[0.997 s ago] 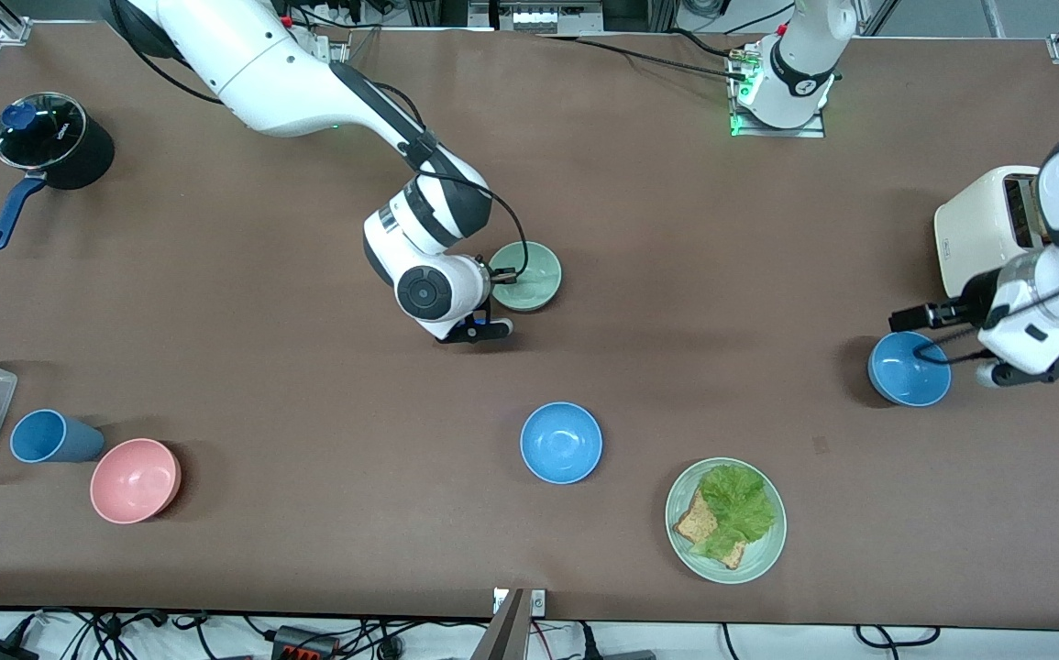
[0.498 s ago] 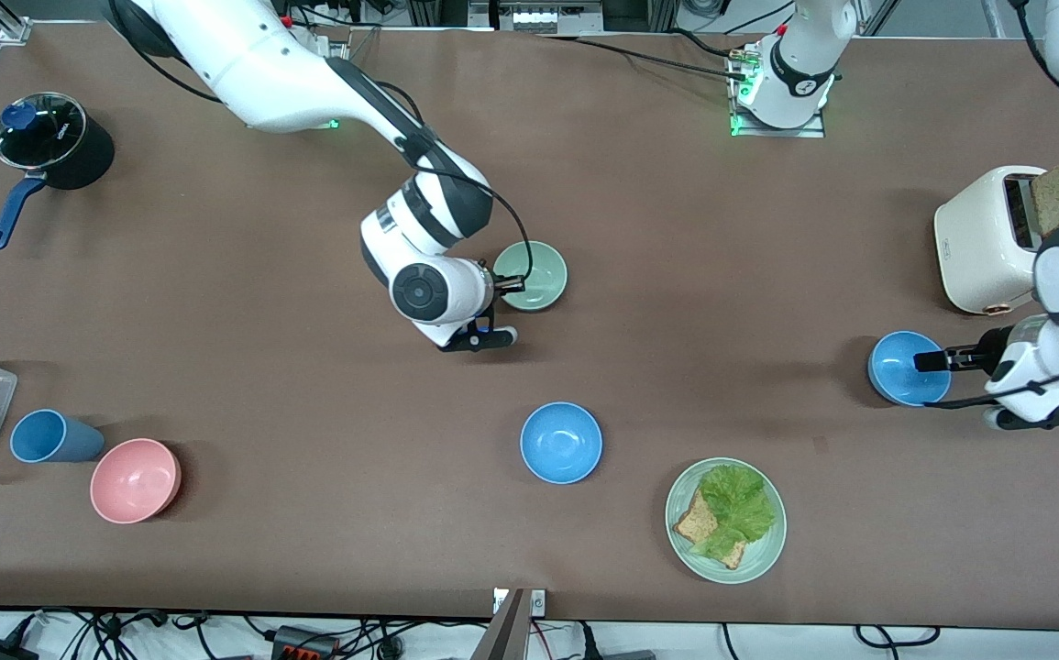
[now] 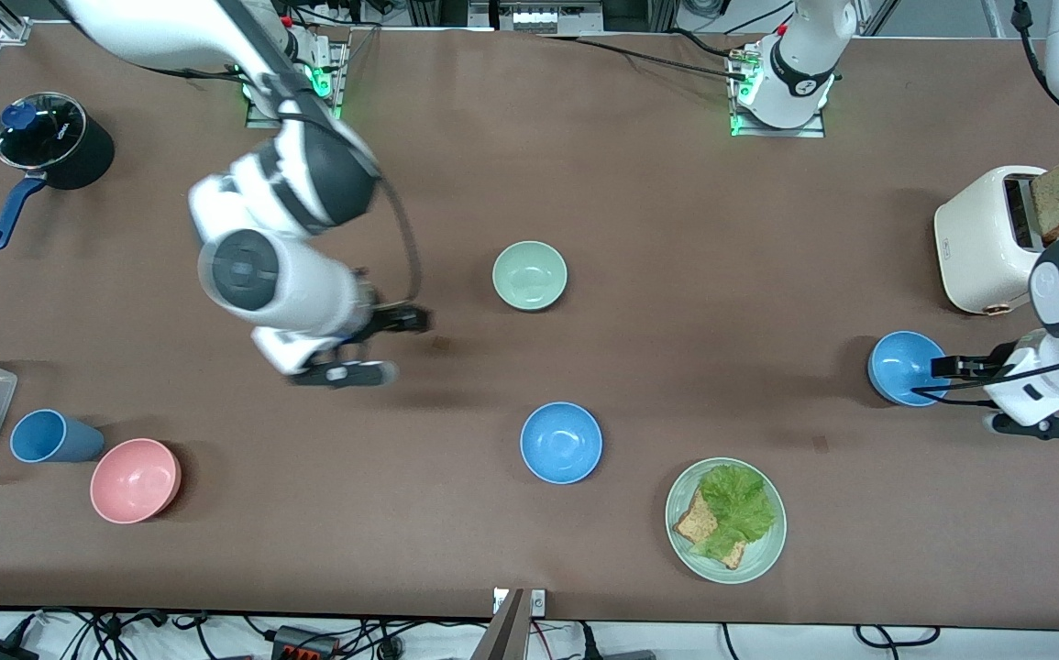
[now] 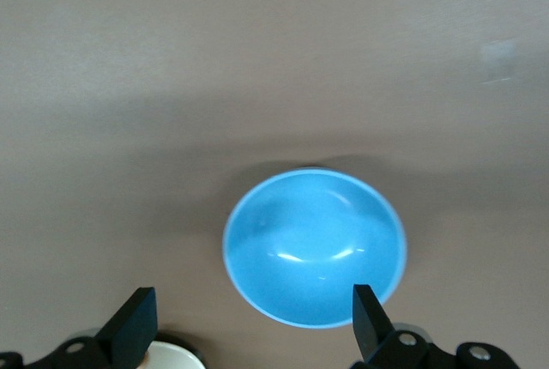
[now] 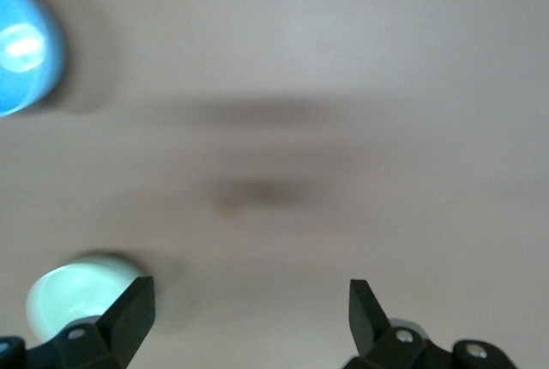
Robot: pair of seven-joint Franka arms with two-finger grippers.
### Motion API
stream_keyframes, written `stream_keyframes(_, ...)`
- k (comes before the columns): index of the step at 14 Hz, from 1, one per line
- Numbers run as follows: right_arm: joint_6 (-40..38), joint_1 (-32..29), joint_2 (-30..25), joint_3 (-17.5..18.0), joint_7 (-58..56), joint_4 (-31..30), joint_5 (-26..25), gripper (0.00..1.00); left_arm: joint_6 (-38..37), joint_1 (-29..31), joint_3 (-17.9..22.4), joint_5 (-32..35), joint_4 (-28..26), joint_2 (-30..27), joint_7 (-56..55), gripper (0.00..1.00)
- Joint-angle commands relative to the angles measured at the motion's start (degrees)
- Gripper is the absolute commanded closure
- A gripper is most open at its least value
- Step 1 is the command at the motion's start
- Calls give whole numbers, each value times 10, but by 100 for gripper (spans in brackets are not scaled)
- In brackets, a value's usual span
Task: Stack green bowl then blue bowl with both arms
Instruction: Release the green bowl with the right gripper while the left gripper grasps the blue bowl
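The green bowl (image 3: 530, 275) sits alone mid-worktop, nothing stacked yet. The right claw (image 3: 401, 321) hangs spread and empty over bare worktop, and the left claw (image 3: 943, 367), also spread, hovers at the blue bowl (image 3: 903, 368) near its end, which I judge comes next.

— What crowds the green bowl (image 3: 530, 275)?
— Nothing; bare surface (image 3: 676, 275) rings it, the right hand (image 3: 401, 321) standing well apart.
— And the blue bowl (image 3: 900, 368)?
— The left hand (image 3: 946, 367) hovers above it; a toaster (image 3: 983, 238) stands near.

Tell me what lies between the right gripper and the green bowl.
Nothing but bare tabletop: in the front view the open right gripper hangs over the table, and no object sits between it and the green bowl.
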Motion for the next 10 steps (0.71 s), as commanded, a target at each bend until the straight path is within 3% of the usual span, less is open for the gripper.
stream_keyframes(1,-37,-21,-27,6,1,-5,-59,0,56,18,-6,-2,-51,-10,29,0)
stream_keyframes(3,-41,-49,-48,6,0,-5,-58,0,115,28,-6,-2,-102,-24,52,0)
stream_keyframes(8,-43,-100,-69,7,-4,-5,-52,0,125,47,-6,-2,-111,-17,85,2)
stream_keyframes(10,-42,-107,-102,-9,-26,-8,-35,0,128,54,-6,-2,-116,-16,93,4)
